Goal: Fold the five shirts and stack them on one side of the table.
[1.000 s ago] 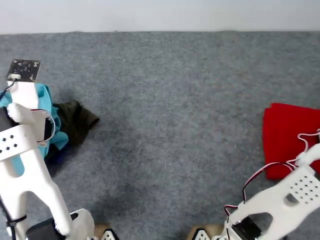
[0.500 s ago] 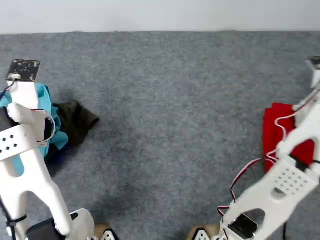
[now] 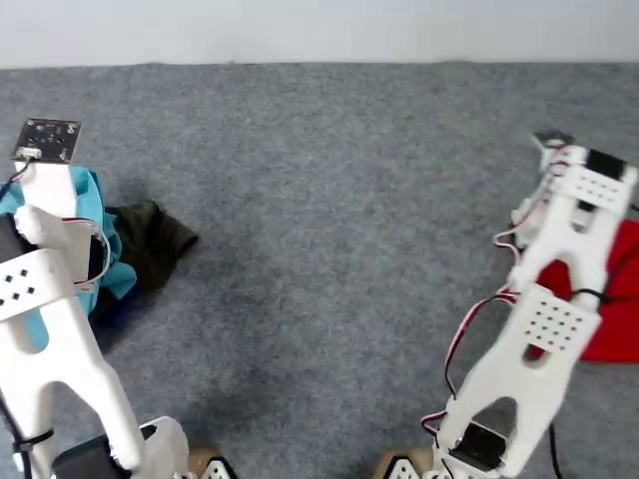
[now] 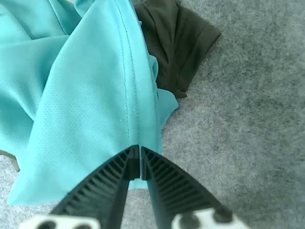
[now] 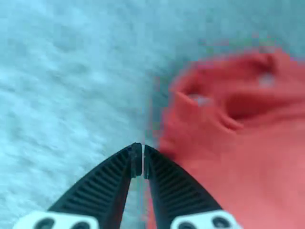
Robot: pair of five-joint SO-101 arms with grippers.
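Grey felt-like tabletop (image 3: 339, 200) meeting a pale wall (image 3: 319, 30). Left pincer (image 4: 136, 162) closed, empty, above the teal shirt (image 4: 81, 109) (a dark shirt (image 4: 176, 43) lies touching it). Right pincer (image 5: 137, 162) closed, empty, just beside the red shirt (image 5: 238, 143).

The right arm (image 3: 544, 329) has swung up from the counter's (image 3: 329, 200) near right corner and stretched across the red shirt (image 3: 617, 334), covering much of it; its hand (image 5: 138, 162) now hangs at the shirt's edge.
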